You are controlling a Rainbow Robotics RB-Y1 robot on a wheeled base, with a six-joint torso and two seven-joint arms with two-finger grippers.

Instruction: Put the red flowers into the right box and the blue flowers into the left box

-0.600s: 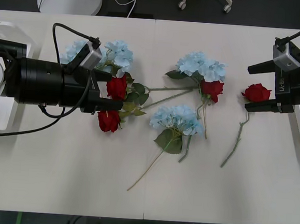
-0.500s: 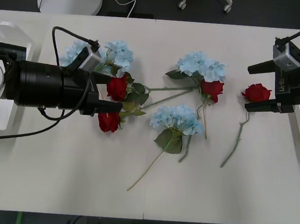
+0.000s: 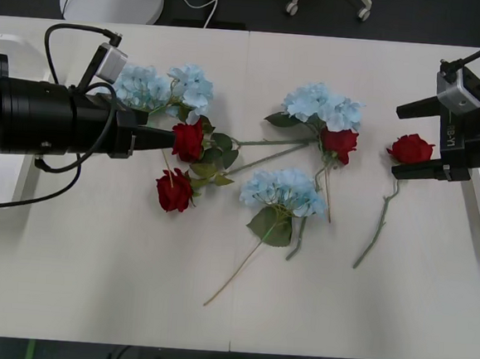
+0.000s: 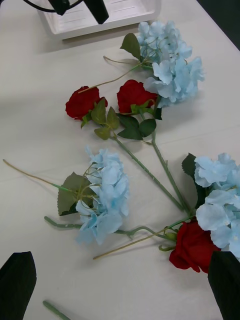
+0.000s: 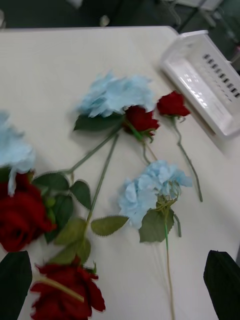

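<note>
Bright, even overhead light leaves only faint shadows on my pale tabletop (image 3: 132, 287), though my left wrist view is soft with blur.

Four red flowers (image 3: 186, 140) lie flat on the counter (image 3: 116, 278), stems splayed, among four pale blue flowers (image 3: 285, 190). One rose lies apart, nearest the right box (image 5: 210, 80), a white slotted tray. The left box (image 4: 100, 20) sits beyond the blue cluster, seemingly empty.
</note>
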